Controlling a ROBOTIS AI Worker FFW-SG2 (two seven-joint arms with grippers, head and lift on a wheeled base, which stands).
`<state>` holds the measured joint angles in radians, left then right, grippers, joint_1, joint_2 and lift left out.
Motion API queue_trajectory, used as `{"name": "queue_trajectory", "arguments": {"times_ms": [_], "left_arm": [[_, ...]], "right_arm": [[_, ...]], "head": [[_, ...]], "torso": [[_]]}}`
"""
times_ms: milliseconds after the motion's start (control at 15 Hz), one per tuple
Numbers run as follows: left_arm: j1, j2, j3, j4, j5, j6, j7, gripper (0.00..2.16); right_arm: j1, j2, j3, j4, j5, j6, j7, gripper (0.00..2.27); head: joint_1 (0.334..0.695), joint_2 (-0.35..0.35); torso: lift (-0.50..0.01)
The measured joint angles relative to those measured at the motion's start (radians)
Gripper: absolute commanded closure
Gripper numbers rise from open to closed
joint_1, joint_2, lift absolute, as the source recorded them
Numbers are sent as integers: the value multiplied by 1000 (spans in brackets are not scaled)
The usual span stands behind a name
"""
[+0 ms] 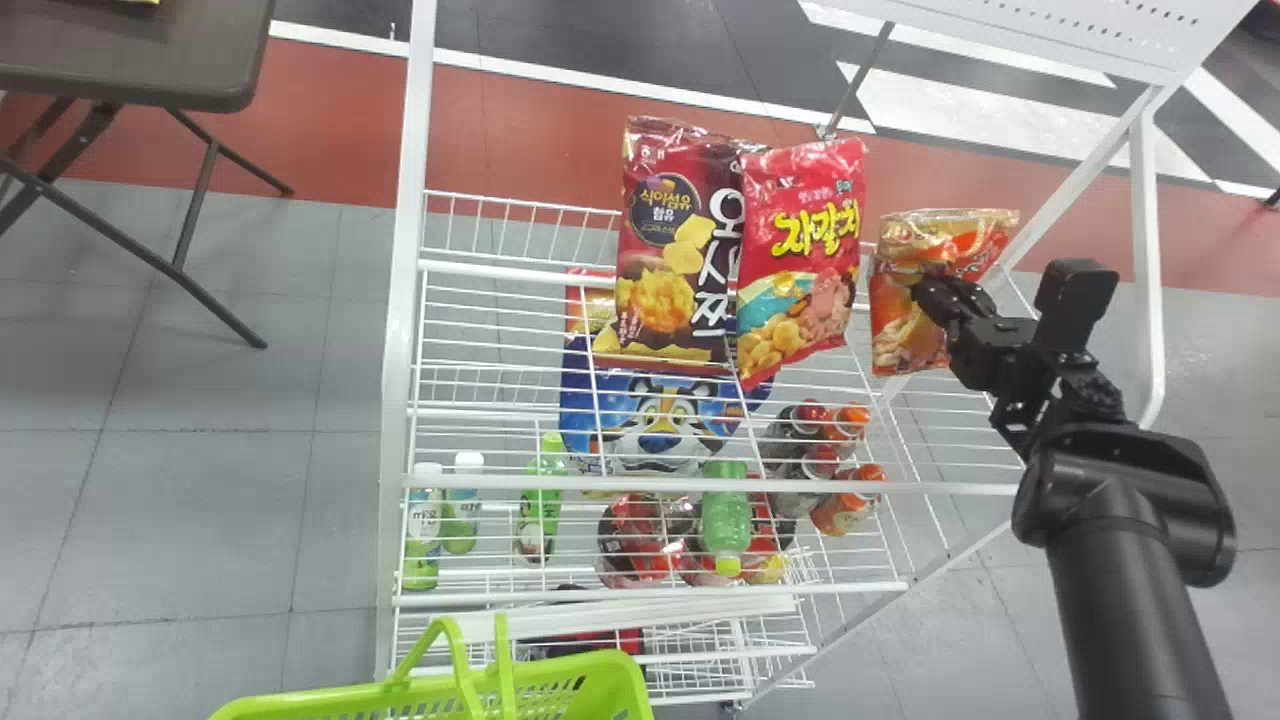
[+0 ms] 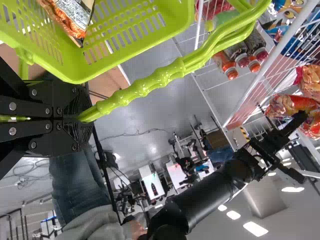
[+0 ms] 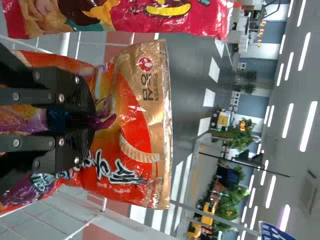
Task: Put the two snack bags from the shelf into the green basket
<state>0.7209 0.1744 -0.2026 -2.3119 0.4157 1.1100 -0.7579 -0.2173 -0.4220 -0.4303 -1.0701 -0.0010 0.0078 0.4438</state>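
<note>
Plainly, the largest thing is the white wire rack (image 1: 520, 484), the source of the goods. Before it, towards its left side, hangs the bright green plastic basket (image 1: 575, 672), presumably kept close so a bag needs only a short carry, its opening upwards to receive it. A crinkly orange snack bag (image 2: 75, 15) lies inside, so one of the two is likely done.

On the rack, a tall maroon snack bag (image 1: 660, 270) and a glossy red snack bag (image 1: 800, 250) stand side by side, faces to the front, probably to be seen and picked easily. At the rack's right end, the orange-and-gold foil snack bag (image 3: 145, 125) is upright, the second one wanted; whether its base touches the rack I cannot tell.

The right tool (image 3: 92, 122) is clenched on that bag, pinching a fold of its body below the gold top seal, which should give a firmer hold than the smooth face. In front of the rack, the left tool (image 2: 80, 117) grips the basket's knobbly green handle (image 2: 145, 85), likely to steady it. Next, lift clear, then carry leftwards; the slick foil could slip.
</note>
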Motion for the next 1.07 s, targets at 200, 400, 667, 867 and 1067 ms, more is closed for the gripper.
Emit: {"name": "queue_trajectory", "arguments": {"times_ms": [200, 400, 667, 867, 1067], "left_arm": [[0, -3, -1, 2, 0, 0, 2, 1804], [1, -4, -1, 1, 0, 0, 4, 1804], [-3, -7, -3, 1, -2, -3, 8, 1804], [-5, -6, -3, 1, -3, -3, 4, 1804], [-5, -6, -2, -3, -3, -3, 2, 1804]], "right_arm": [[10, 4, -25, 18, -12, -58, -9, 2240], [97, 37, -73, -78, -70, -62, -10, 2240], [205, 80, -123, -274, -138, 1, -10, 2240], [258, 103, -149, -414, -181, 97, -9, 2240], [352, 150, -178, -645, -239, 271, -1, 2240]], "head": [[695, -350], [695, -350], [695, -350], [695, -350], [695, -350]], "torso": [[-11], [-11], [-11], [-11], [-11]]}}
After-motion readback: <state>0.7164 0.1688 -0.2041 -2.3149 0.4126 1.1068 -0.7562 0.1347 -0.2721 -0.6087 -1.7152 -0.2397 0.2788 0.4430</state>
